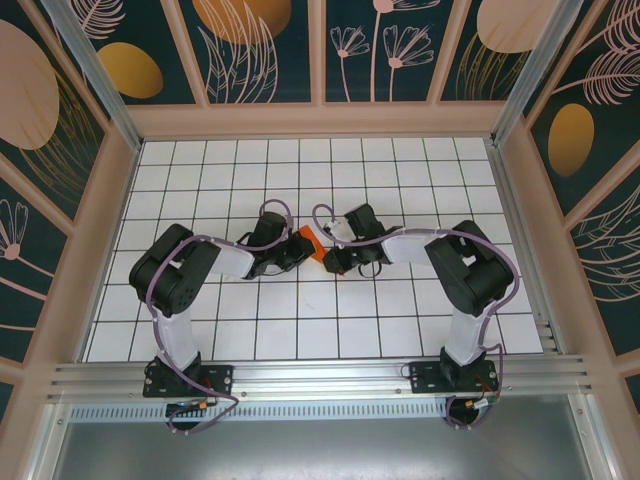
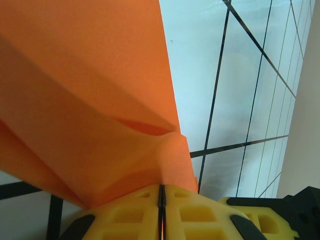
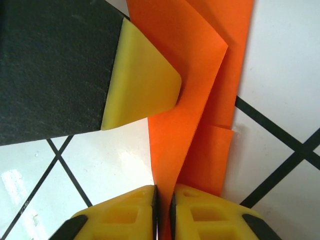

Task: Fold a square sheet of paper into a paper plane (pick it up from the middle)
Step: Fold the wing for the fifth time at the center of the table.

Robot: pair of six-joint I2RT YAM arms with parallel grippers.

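The left end effector (image 2: 161,192) is closed on the orange paper (image 2: 100,100). Its two yellow fingers meet with a sliver of orange in the slit between them. The folded paper rises from its tips and spreads up and to its left, hiding most of the surface (image 2: 240,90) on that side. To its right lie bare white tiles with black grid lines, and past them a pale wall (image 2: 305,125).

The right end effector (image 3: 162,197) is also closed on the paper, pinching a folded edge between its yellow fingers. Ahead of it the paper runs on as layered flaps with a sharp crease. One layer ends in a short step just right of its tips. Up and to its left, a yellow finger (image 3: 142,85) of the left end effector touches the paper's left edge. The black body behind that finger blocks the surface there.

From above, both end effectors meet nose to nose over the middle of the surface. The paper is a small orange patch between them, mostly covered by their black housings. Purple cables loop over both wrists. Patterned walls (image 1: 260,50) close in three sides, and a metal rail (image 1: 320,375) runs behind the arm bases.
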